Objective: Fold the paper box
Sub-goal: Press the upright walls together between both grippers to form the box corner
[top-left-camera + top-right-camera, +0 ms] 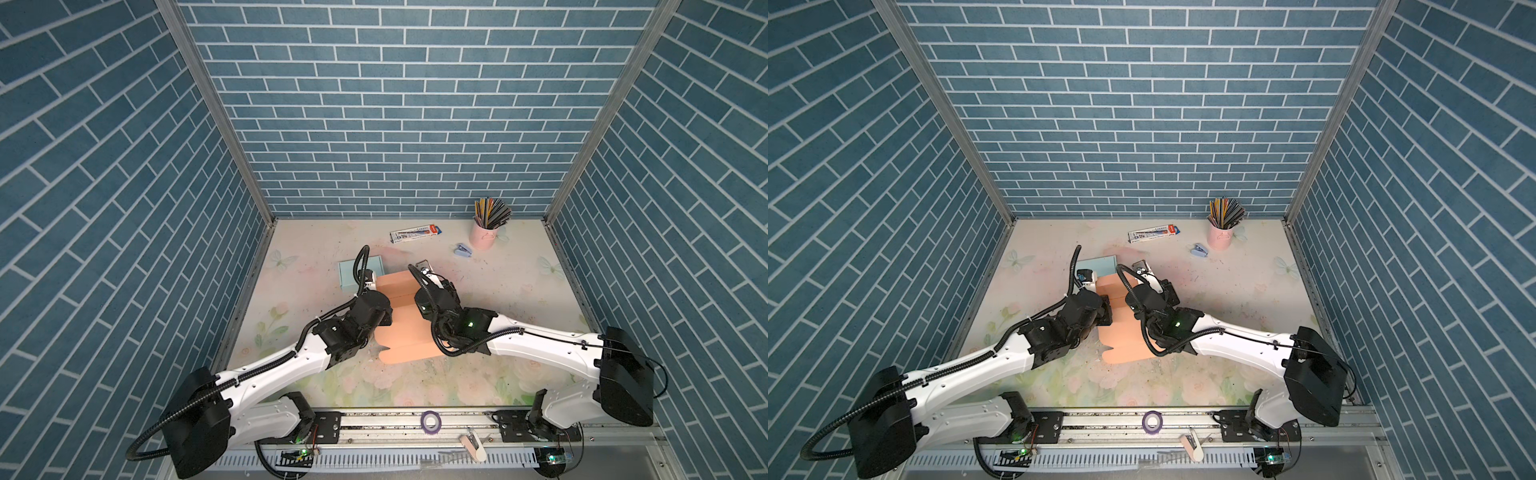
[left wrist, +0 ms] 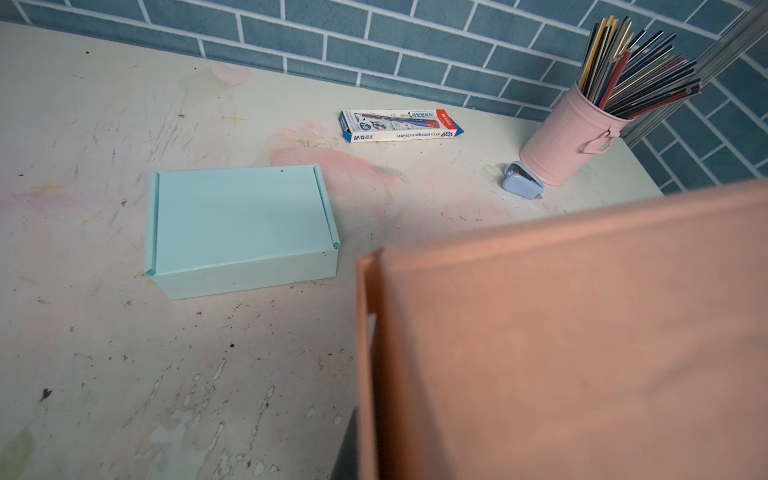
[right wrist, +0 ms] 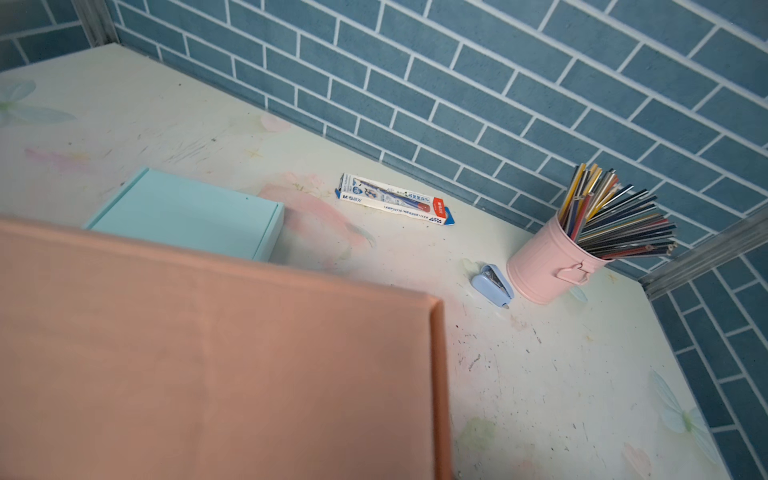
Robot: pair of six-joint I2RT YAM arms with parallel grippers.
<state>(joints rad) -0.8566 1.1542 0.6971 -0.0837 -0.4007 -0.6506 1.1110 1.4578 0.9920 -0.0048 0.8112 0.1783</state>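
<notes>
Although both arms hide their fingertips from above, the left tool [image 1: 375,292] is closed, and whether it pinches any cardboard cannot be told; how wide the right tool [image 1: 418,287] stands cannot be judged either. Between them the orange paper box [image 1: 401,336] sits mid-way across the surface [image 1: 507,299], partly folded, one raised panel filling much of both wrist views. Just behind it lies a closed teal box [image 2: 241,224], well apart from the pink pencil cup [image 1: 483,237].

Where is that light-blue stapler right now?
In both top views the small light-blue stapler lies back right, just left of the pink metal pencil cup and right of the white pencil carton.
</notes>
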